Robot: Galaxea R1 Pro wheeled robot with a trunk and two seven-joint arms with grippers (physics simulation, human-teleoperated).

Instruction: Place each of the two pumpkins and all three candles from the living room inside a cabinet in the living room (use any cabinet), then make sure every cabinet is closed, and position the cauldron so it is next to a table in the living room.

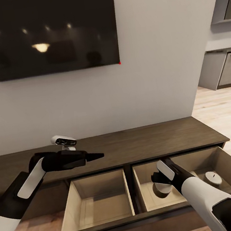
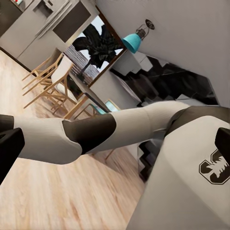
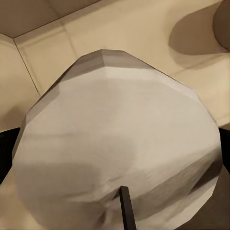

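The dark brown cabinet (image 1: 145,140) stands under the wall with both wide drawers pulled out. My right gripper (image 1: 159,180) reaches down into the right drawer (image 1: 225,158), shut on a beige-grey candle (image 1: 162,190) low over the drawer floor. In the right wrist view that candle (image 3: 120,139) sits close between the dark fingers (image 3: 5,148). A second candle (image 1: 213,178) stands further right in the same drawer. The left drawer (image 1: 95,200) holds nothing. My left gripper (image 1: 98,155) hovers over the cabinet top, its fingers (image 2: 9,143) spread, open. The pumpkins and the cauldron are out of view.
A large black TV (image 1: 44,33) hangs on the wall above the cabinet. Wood floor (image 1: 226,113) and grey kitchen units (image 1: 223,69) lie to the right. The left wrist view looks back at my own right arm (image 2: 96,134), with dining chairs (image 2: 48,81) beyond.
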